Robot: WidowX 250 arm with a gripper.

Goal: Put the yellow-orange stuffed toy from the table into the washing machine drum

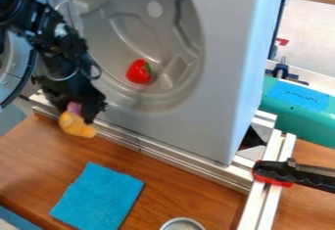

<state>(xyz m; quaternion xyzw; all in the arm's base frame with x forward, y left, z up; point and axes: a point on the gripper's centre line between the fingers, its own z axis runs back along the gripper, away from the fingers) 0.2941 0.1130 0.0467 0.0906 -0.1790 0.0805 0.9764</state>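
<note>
We see the black gripper (80,109) closed on the purple upper end of the orange toy (76,126) — probably light, soft and best pinched there — near the far left corner of the wooden tabletop (40,153).

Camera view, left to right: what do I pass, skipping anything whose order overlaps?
Open round door → orange toy in the gripper → red toy inside the drum → round tin → black-and-red clamp.
</note>
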